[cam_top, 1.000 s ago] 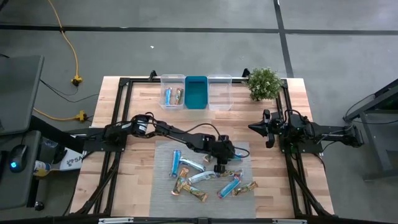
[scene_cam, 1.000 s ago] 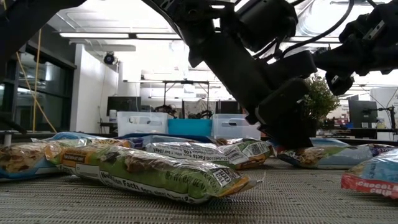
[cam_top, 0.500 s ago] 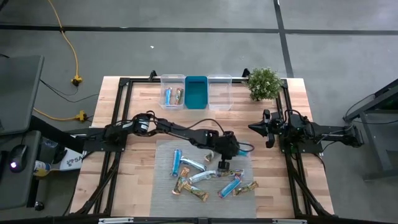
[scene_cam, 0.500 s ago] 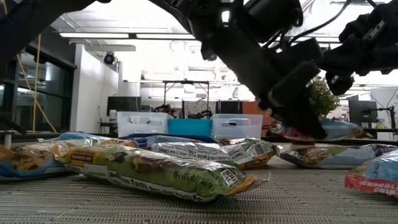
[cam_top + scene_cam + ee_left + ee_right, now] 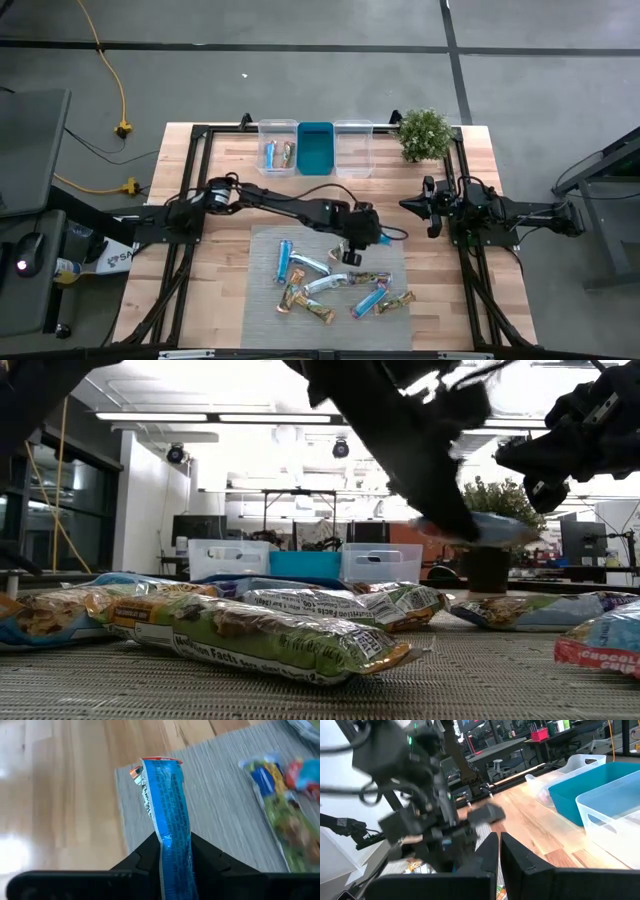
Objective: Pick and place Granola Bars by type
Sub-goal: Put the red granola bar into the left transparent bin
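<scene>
The left gripper (image 5: 175,852) has its two dark fingers squeezed tight on a bright blue bar (image 5: 169,815). The bar sticks straight out past the fingers, up in the air over the gray mat (image 5: 265,300). From above, the gripper sits over the mat's far edge, at about 1 o'clock from the mat's middle.

The other Granola Bars (image 5: 335,290) lie flat on the mat in a loose bunch. I count about eight there from above, though they overlap, so I can't be sure. Some are blue and silvery, some are tan, green and orange. Two more bars (image 5: 278,154) rest in the left clear bin (image 5: 278,127) at the far side of the table.

There are three bins in a row: a clear one, a teal bin (image 5: 316,148) in the middle, and another clear bin (image 5: 353,148) at the right. A small plant (image 5: 424,134) stands at 3 o'clock from them.

On the nearest green bar (image 5: 270,640) I can read "Facts" (part of a food label). A red corner (image 5: 590,652) at the right edge says "CHOCOL".

Half a second ago the left gripper was lower and nearer the bunch. Now it is higher and closer to the bins.

The right gripper (image 5: 432,209) waits at 3 o'clock, off the mat, fingers nearly together and holding nothing.
</scene>
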Action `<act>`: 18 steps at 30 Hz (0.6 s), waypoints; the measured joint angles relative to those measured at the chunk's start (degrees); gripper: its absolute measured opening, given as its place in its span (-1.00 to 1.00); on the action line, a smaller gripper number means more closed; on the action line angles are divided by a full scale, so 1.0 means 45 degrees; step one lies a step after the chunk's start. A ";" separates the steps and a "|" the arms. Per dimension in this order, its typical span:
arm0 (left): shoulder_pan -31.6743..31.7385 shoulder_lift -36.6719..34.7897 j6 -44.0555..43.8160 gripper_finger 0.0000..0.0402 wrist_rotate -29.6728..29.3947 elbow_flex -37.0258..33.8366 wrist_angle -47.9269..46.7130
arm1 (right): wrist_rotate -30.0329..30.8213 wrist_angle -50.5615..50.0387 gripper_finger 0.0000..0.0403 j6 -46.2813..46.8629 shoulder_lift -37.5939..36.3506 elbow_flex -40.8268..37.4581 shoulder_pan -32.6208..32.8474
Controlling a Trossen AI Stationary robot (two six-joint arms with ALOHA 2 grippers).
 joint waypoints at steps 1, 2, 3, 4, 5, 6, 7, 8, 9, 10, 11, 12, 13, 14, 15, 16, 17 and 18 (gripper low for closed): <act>0.0021 -0.0175 0.0160 -0.61 0.0059 0.0000 -0.0069 | 0.0002 0.0000 -1.00 0.0000 -0.0005 0.0000 0.0005; 0.0087 -0.0391 0.0276 -0.61 0.0152 0.0000 0.0007 | 0.0005 0.0004 -1.00 -0.0001 -0.0005 0.0000 0.0000; 0.0109 -0.0621 0.0377 -0.61 0.0247 0.0000 -0.0069 | 0.0005 0.0002 -1.00 -0.0002 0.0000 0.0000 0.0000; 0.0179 -0.0875 0.0436 -0.61 0.0262 0.0000 -0.0038 | 0.0002 0.0000 -1.00 0.0000 -0.0005 0.0000 0.0003; 0.0254 -0.1170 0.0473 -0.61 0.0252 0.0000 -0.0032 | 0.0000 0.0000 -1.00 0.0000 -0.0005 0.0000 0.0002; 0.0340 -0.1459 0.0552 -0.61 0.0217 0.0000 -0.0172 | 0.0005 0.0000 -1.00 0.0000 0.0000 0.0000 0.0002; 0.0436 -0.1731 0.0698 -0.61 0.0181 0.0000 -0.0172 | 0.0000 0.0000 -1.00 0.0001 -0.0005 0.0000 0.0003; 0.0573 -0.2054 0.0835 -0.61 0.0123 0.0005 -0.0203 | 0.0000 0.0000 -1.00 -0.0002 -0.0005 0.0000 0.0000; 0.0725 -0.2384 0.0985 -0.61 -0.0055 0.0005 -0.0456 | 0.0000 0.0000 -1.00 0.0002 -0.0005 0.0000 0.0000; 0.0900 -0.2716 0.1160 -0.61 -0.0258 0.0005 -0.0655 | 0.0002 0.0002 -1.00 0.0002 -0.0005 0.0000 0.0005; 0.1068 -0.3032 0.1323 -0.61 -0.0516 0.0005 -0.0730 | 0.0001 0.0000 -1.00 0.0002 -0.0005 0.0000 0.0004; 0.1250 -0.3398 0.1467 -0.61 -0.0770 0.0005 -0.0964 | 0.0000 0.0000 -1.00 0.0002 -0.0008 0.0000 0.0000; 0.1455 -0.3747 0.1613 -0.61 -0.1031 0.0005 -0.1327 | 0.0003 0.0000 -1.00 0.0000 -0.0007 0.0000 0.0003; 0.1648 -0.4083 0.1766 -0.61 -0.1308 0.0005 -0.1459 | 0.0005 0.0000 -1.00 0.0000 -0.0005 0.0000 0.0000; 0.1854 -0.4453 0.1862 -0.61 -0.1545 0.0005 -0.1681 | 0.0000 0.0000 -1.00 0.0001 -0.0011 0.0000 0.0000; 0.2064 -0.4778 0.1960 -0.61 -0.1789 0.0005 -0.2061 | 0.0005 0.0001 -1.00 -0.0002 -0.0014 0.0000 0.0001; 0.2270 -0.5086 0.2096 -0.61 -0.2057 0.0005 -0.2189 | 0.0004 0.0000 -1.00 -0.0002 0.0000 0.0000 0.0000; 0.2483 -0.5423 0.2187 -0.61 -0.2253 0.0005 -0.2332 | 0.0000 -0.0005 -1.00 0.0000 0.0000 0.0000 0.0000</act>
